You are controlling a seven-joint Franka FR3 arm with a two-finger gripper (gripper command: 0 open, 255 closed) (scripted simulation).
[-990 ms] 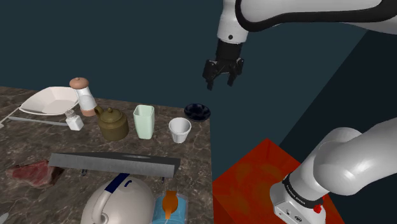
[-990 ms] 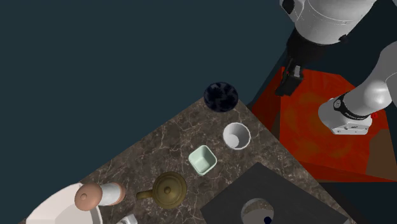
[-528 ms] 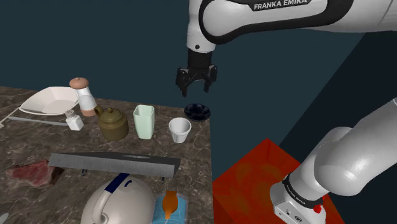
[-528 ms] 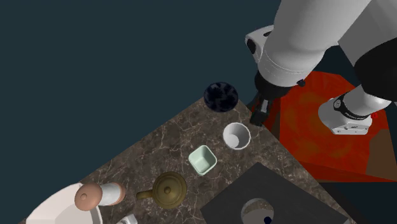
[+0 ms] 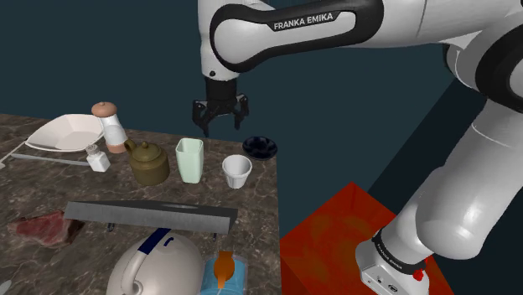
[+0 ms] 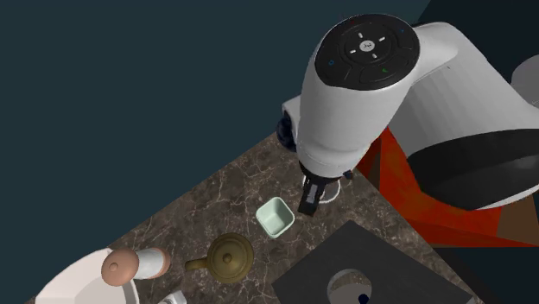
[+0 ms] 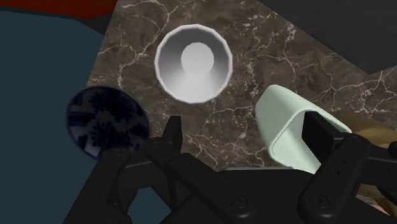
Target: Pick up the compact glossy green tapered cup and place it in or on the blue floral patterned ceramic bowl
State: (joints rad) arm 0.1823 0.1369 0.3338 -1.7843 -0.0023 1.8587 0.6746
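Fingers [image 7: 316,132] now nearer green cup [image 7: 283,121]

The tapered cup [image 5: 190,159] is rendered in pale mint green, and the bowl [image 7: 107,122] in dark blue with a lighter blue floral pattern. The second cup [image 7: 194,62] is shown in plain white, the teapot [image 5: 149,162] in olive brown, and the counter [image 7: 254,57] in dark brown marbled with white veins. The gripper [image 5: 221,127] is drawn all black, the arm [image 5: 469,193] white, and the stand [image 5: 327,235] in mottled red-orange.

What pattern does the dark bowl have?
The bowl: blue floral print on a dark ground, clearest in the wrist view.
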